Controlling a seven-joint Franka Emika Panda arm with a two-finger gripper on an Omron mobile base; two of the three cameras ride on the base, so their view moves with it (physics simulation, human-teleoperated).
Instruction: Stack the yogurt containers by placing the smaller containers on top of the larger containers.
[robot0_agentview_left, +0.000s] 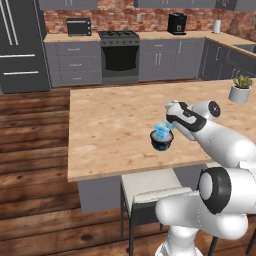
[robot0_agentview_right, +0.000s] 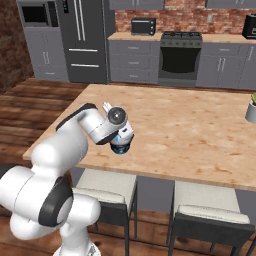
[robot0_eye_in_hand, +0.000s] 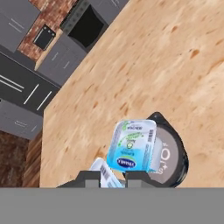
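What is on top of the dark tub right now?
The small light-blue yogurt cup sits over the dark tub's grey lid, with the end effector shut on a second small yogurt cup beside it. Whether it rests on the lid is hidden.

Red brick wall (robot0_agentview_left: 150, 17) across the top, grey cabinets (robot0_agentview_left: 72, 62) beneath; black stove (robot0_agentview_left: 120, 55) upper centre; wood plank floor (robot0_agentview_left: 30, 150) at left.
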